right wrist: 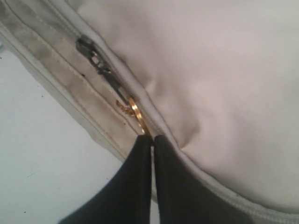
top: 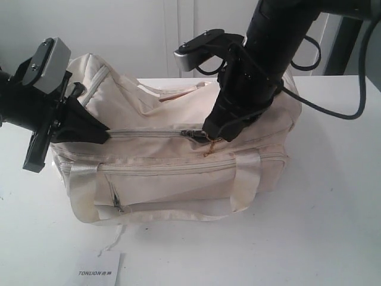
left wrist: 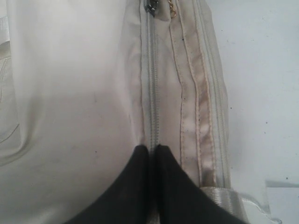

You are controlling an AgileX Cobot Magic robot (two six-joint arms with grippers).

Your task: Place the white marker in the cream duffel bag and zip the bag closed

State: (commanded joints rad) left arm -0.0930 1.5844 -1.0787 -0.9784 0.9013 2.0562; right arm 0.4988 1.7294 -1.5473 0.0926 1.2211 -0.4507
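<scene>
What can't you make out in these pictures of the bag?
- White marker: seen in no view; the cream duffel bag's fabric hides its inside.
- Zipper past the slider: exterior view, behind the right gripper.
- Card: exterior view, cut by bottom edge.
- Gold chain pull's end: right wrist view, hidden between the fingers.

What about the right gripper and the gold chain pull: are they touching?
Touching: right wrist view shows the right gripper closed on the gold chain pull at its end.

White table (top: 333,226) bears cream duffel bag (top: 166,182), TONLION card (top: 98,271)
</scene>
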